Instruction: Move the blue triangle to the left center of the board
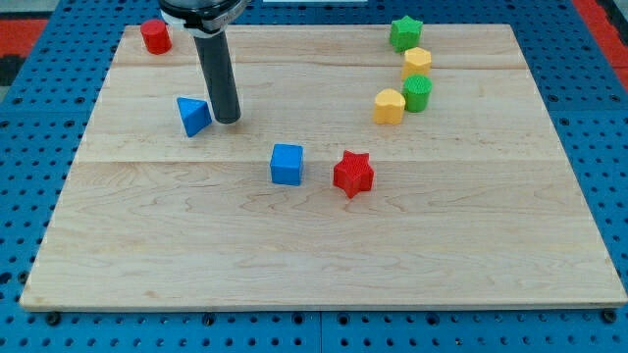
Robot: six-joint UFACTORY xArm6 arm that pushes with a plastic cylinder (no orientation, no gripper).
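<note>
My tip [228,120] has no fingers to open or close, and it sits just right of the blue triangle [193,116], which lies toward the far left of the surface [324,245].

Arm above rod cut off (upper edge).

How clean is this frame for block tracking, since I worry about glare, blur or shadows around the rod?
Camera view: even, soft lighting, no strong glare on the board; blocks look sharp, with only faint shadows; my tip sits just to the view's right of the blue triangle, edges crisp; the arm above the rod is cut off by the view's top.
</note>
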